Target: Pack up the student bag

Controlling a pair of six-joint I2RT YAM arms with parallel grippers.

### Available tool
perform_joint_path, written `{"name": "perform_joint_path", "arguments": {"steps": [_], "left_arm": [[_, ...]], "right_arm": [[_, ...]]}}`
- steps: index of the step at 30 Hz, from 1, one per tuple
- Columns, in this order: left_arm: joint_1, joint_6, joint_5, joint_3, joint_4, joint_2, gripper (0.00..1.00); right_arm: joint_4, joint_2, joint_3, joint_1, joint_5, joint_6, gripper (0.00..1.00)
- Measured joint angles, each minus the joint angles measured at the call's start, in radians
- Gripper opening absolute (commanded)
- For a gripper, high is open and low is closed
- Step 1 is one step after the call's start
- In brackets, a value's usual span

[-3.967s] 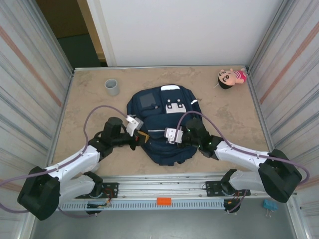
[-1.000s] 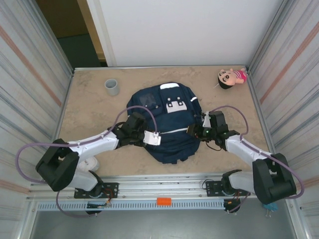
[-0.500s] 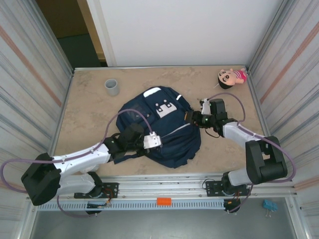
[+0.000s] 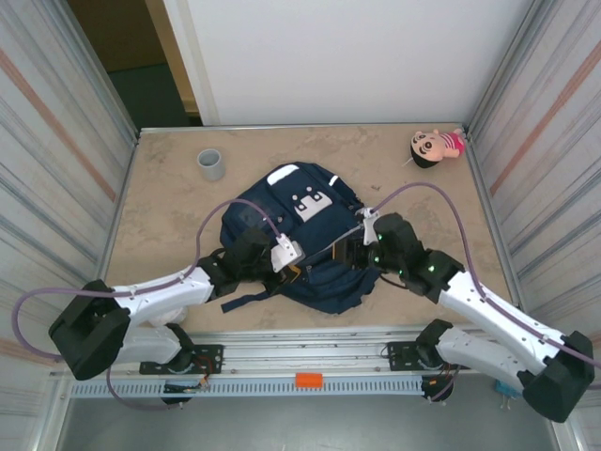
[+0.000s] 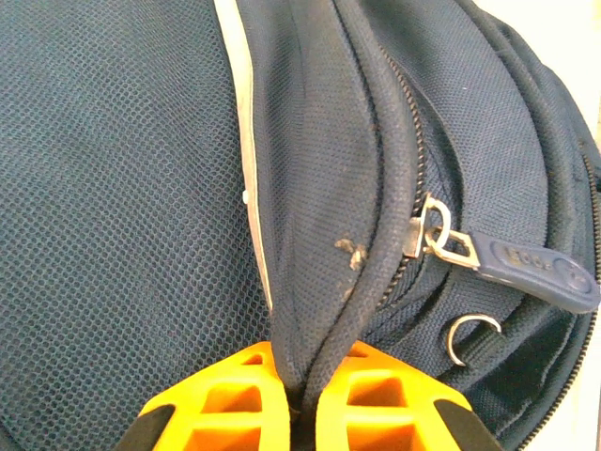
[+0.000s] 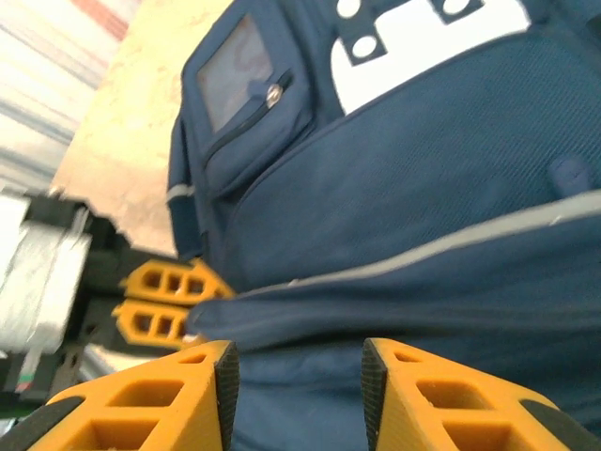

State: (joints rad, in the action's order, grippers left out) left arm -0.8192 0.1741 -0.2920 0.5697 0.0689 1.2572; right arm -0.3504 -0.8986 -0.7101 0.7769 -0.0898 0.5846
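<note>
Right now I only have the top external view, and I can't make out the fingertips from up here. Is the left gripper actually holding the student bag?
Observer: Yes. In the left wrist view the left gripper is shut on a raised fold of the student bag, just beside the zipper.
Operator: Is it on the zipper pull itself?
Observer: No. The blue zipper pull lies free, off to the right of the grip.
Operator: And the right gripper?
Observer: In the right wrist view the right gripper is open. The bag's fabric shows beyond the gap, with nothing pinched.
</note>
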Motion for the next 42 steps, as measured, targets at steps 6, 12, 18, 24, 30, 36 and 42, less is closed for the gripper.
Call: {"name": "perform_joint_path", "arguments": {"steps": [6,12,18,24,30,36,42], "left_arm": [[0.003,-0.031,-0.031,0.000,0.010,0.003,0.00],[0.022,-0.058,-0.069,-0.001,0.018,0.003,0.00],[0.027,-0.068,-0.083,-0.001,0.019,0.003,0.00],[0.027,-0.071,-0.081,-0.004,0.018,0.003,0.00],[0.025,-0.069,-0.051,-0.001,0.024,0.002,0.00],[0.023,-0.066,-0.027,0.006,0.021,0.002,0.00],[0.019,-0.050,-0.017,0.012,0.004,-0.006,0.00]], "right_arm": [[-0.059,-0.121,-0.031,0.291,0.157,0.063,0.44],[-0.080,-0.273,-0.101,0.394,0.295,0.061,0.47],[-0.069,-0.330,-0.113,0.414,0.405,0.040,0.45],[-0.076,-0.376,-0.130,0.396,0.459,0.007,0.10],[-0.081,-0.360,-0.138,0.352,0.410,-0.003,0.00],[-0.130,-0.280,-0.117,0.225,0.349,-0.031,0.00],[-0.162,-0.224,-0.087,0.068,0.236,-0.084,0.00]]}}
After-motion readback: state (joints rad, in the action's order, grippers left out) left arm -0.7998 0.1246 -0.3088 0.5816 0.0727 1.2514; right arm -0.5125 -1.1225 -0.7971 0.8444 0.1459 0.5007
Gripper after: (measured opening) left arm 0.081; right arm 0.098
